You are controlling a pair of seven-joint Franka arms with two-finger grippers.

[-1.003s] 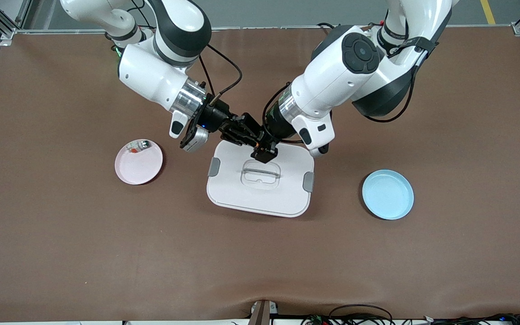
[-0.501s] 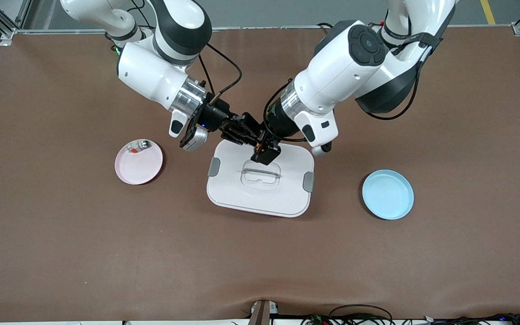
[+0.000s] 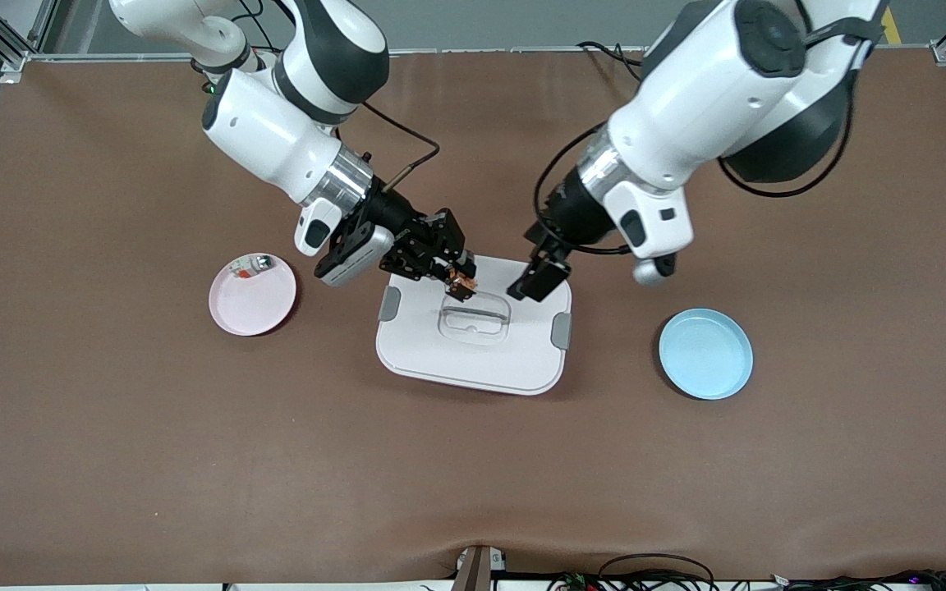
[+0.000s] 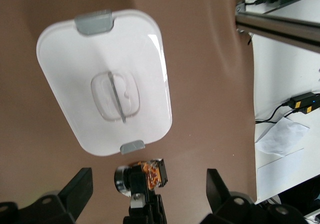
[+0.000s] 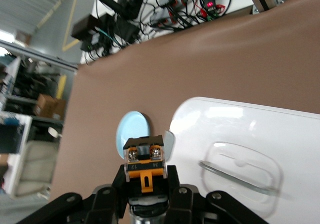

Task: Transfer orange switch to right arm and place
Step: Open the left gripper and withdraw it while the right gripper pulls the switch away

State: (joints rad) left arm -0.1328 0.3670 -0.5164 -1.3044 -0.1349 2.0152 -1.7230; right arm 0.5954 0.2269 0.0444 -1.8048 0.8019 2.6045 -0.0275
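Front view, right gripper (image 3: 461, 281): it is hanging over the white box lid (image 3: 473, 361), and its fingers are squeezing the orange switch (image 3: 463, 283).
Front view, left gripper (image 3: 537, 281): it is hanging over the lid's edge toward the left arm's end, with its fingers spread wide and nothing in them.
Front view, plates: a pink plate (image 3: 253, 308) is sitting toward the right arm's end with a small silver part (image 3: 251, 266) on it. A blue plate (image 3: 705, 354) is sitting toward the left arm's end.
Left wrist view, fingers (image 4: 80, 190): they are standing far apart and holding nothing. The right gripper (image 4: 145, 181) is showing between them, gripping the switch (image 4: 151, 171) just beside the lid (image 4: 75, 73).
Right wrist view, switch (image 5: 144, 161): it is sitting pinched tight in the right gripper (image 5: 145, 176), orange face toward the camera. The lid (image 5: 280, 134) and the blue plate (image 5: 133, 127) are lying below on the brown table (image 5: 165, 68).
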